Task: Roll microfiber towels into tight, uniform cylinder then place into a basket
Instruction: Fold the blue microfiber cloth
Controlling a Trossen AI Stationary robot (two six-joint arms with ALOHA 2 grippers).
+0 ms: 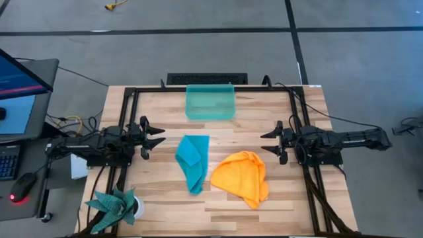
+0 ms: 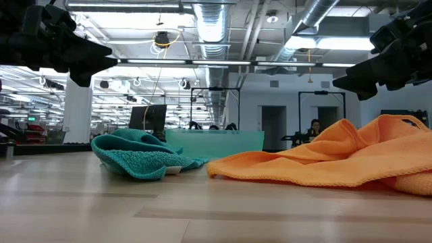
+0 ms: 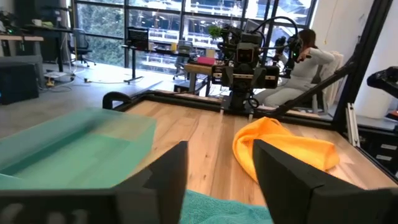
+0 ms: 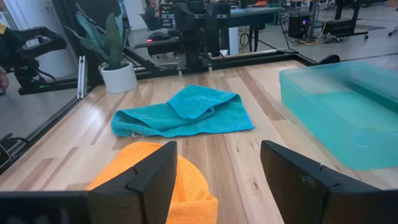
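left gripper [image 1: 160, 136]: sits at the left side of the pale wooden plank table [image 1: 158, 198], jaws spread with nothing between them, pointing toward the middle

plant corner: green spiky-leaved plant in a white pot [image 1: 115, 206] at the near left, well away from the cloths

teal towel: crumpled teal-blue microfiber cloth [image 1: 192, 160], lying loose a bit left of centre, folded over on itself, not rolled at all

basket: translucent teal-green plastic bin with low walls [image 1: 210, 102] at the far edge, centre; looks like nothing is in it yet

orange towel: bigger orange-yellow microfiber cloth [image 1: 243, 176], bunched up just right of the teal one, close but they don't seem to touch

right gripper [image 1: 264, 143]: right side of the table, fingers wide apart, holding nothing, facing the cloths

how they'll handle: imo both are light, floppy and grabby on the wood, so zero stiffness to lean on. I'd pinch a corner or a straight hem, pull flat first, then roll from an edge

progress: basically the very start
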